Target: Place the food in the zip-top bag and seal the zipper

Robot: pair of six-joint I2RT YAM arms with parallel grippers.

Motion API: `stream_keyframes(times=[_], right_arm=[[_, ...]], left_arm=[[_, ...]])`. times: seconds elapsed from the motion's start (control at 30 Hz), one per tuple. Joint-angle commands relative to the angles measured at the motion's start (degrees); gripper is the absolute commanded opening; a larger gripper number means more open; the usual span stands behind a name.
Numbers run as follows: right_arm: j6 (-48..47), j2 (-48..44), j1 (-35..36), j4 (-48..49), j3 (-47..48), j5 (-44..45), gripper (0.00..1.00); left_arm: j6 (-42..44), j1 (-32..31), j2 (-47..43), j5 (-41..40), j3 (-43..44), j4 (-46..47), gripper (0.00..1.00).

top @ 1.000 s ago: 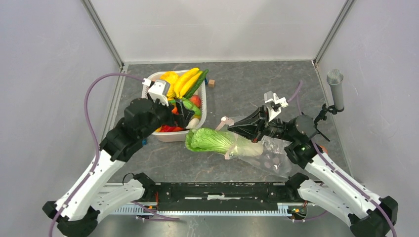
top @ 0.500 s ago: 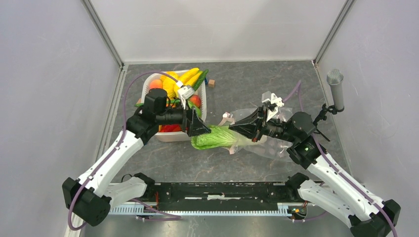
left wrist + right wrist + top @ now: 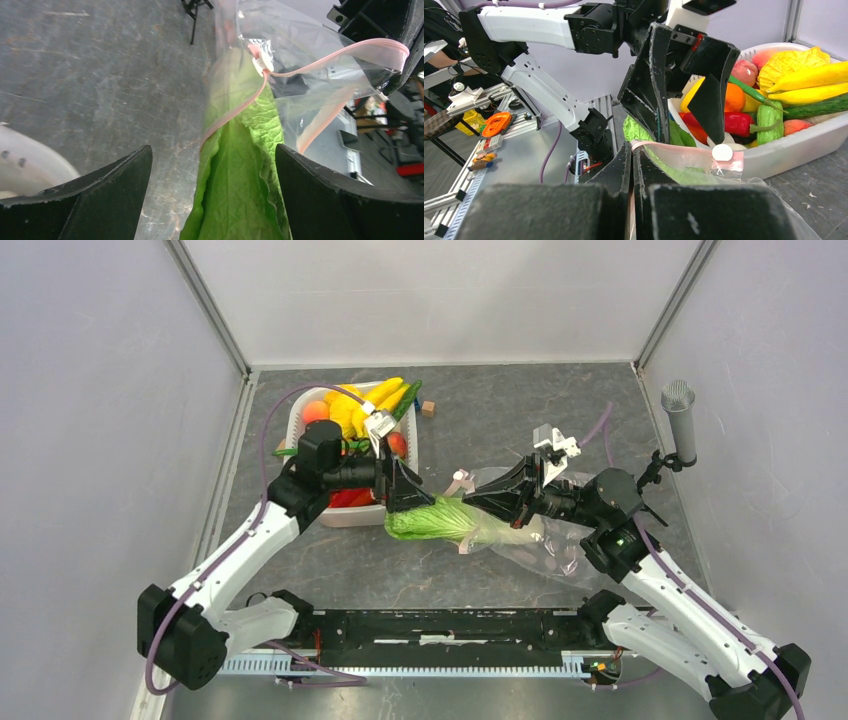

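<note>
Grey table [image 3: 480,410] with a white tub [image 3: 352,517] of toy produce [image 3: 385,395] at left, the left arm [image 3: 250,540] crossing its near side. The clear zip-top bag [image 3: 545,545] lies centre-right, with the napa cabbage [image 3: 430,520] partly inside (leafy end out). The left gripper [image 3: 214,160] is spread wide, straddling the leaves; the right gripper [image 3: 631,150] is clenched on the pink zipper [image 3: 320,60]. A wooden block [image 3: 428,409] sits beside the tub.

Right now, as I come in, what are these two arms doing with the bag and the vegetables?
The right arm holds the zip-top bag by its mouth, jaws shut on the pink zipper edge. The napa cabbage lies partly inside, white end in, leafy end out. The left arm has its jaws open on either side of that leafy end, not gripping it. The other food lies in the white tub; the bag is not sealed.
</note>
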Motion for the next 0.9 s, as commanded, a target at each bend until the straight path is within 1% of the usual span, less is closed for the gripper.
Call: stream_keyframes(times=[0.0,0.07,0.13,0.2,0.27,0.4,0.5,0.57,0.6,0.67,0.77,0.87], right_arm=[[-0.5,-0.4,-0.1,3.2,0.2,0.8,0.00],[-1.3,-0.1,-0.1,1.7,0.2,2.7,0.00],[-1.5,0.2,0.0,0.9,0.1,5.6,0.00],[-1.9,0.4,-0.1,0.6,-0.2,7.9,0.00],[-2.1,1.0,0.0,-0.7,0.1,10.4,0.00],[-1.0,2.1,0.0,0.6,-0.5,10.8,0.00],[-0.3,2.3,0.0,1.9,-0.7,10.0,0.00],[0.1,2.5,0.0,2.5,-0.8,9.7,0.00],[0.5,2.5,0.0,2.8,-0.8,9.3,0.00],[1.1,2.5,0.0,3.6,-1.0,9.2,0.00],[2.0,2.2,0.0,4.7,-2.0,10.0,0.00],[2.8,2.5,0.0,5.3,-3.2,11.0,0.00]], left_arm=[[-3.6,-0.2,2.7,10.2,1.2,2.8,0.98],[-3.5,-0.9,2.1,12.0,1.0,2.2,0.99],[-1.7,-1.0,1.0,11.5,1.5,-2.3,1.00],[0.7,-1.0,-0.6,9.2,2.0,-6.9,1.00],[3.8,-1.0,-1.8,6.3,3.5,-13.5,1.00],[10.1,-1.3,-1.4,1.5,6.1,-25.5,1.00],[12.0,-2.2,0.0,-0.6,6.0,-29.4,1.00],[11.7,-3.1,0.2,-0.9,5.4,-27.8,0.99],[10.6,-3.4,0.4,-1.1,4.9,-26.2,0.97],[9.5,-4.2,1.1,-1.0,5.1,-24.7,0.88],[9.2,-5.2,2.1,-0.5,5.8,-24.4,0.69],[8.6,-5.5,1.4,0.5,6.0,-23.2,0.46]])
